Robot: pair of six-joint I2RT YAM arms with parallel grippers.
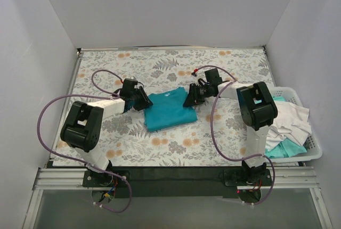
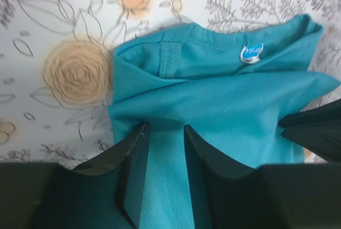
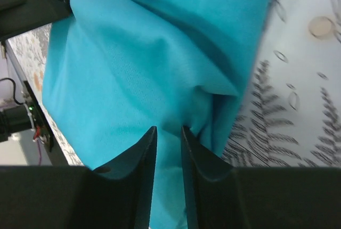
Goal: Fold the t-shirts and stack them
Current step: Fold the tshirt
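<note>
From above, the teal t-shirt (image 1: 168,111) lies folded at mid-frame on the floral table (image 1: 160,146). The left gripper (image 1: 140,99) is at its left edge and the right gripper (image 1: 193,97) at its upper-right corner. White and aqua t-shirts (image 1: 290,120) fill the basket (image 1: 315,153) at right. In the left wrist view the fingers (image 2: 133,144) are parted over teal cloth at lower centre, with the neck label (image 2: 251,53) at upper right. In the right wrist view the fingers (image 3: 146,149) are slightly parted over the cloth at lower centre.
</note>
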